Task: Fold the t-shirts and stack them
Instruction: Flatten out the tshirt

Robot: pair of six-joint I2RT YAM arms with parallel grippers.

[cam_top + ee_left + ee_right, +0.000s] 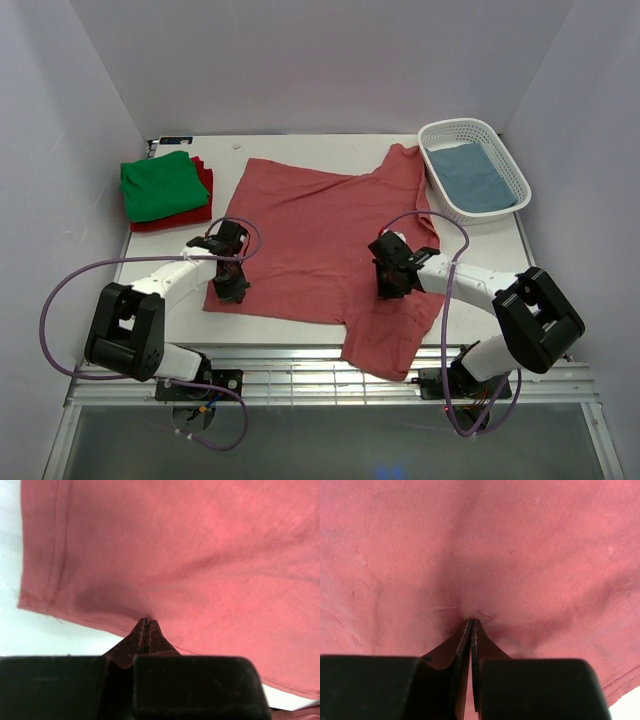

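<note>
I see the dusty pinkish-red cotton t-shirt (310, 235) spread flat across the middle of the white table (490, 265), its near right part draping over the front edge. My left gripper (146, 623) has its jaws pressed together on the shirt's near left hem. My right gripper (471, 622) is likewise closed, apparently pinching a pucker of cloth further right. The bright green folded shirt (160, 185) lies on the dark red folded shirt (205, 190) at far left. The grey-blue shirt (478, 175) sits in the white lattice basket (460, 127) at far right.
</note>
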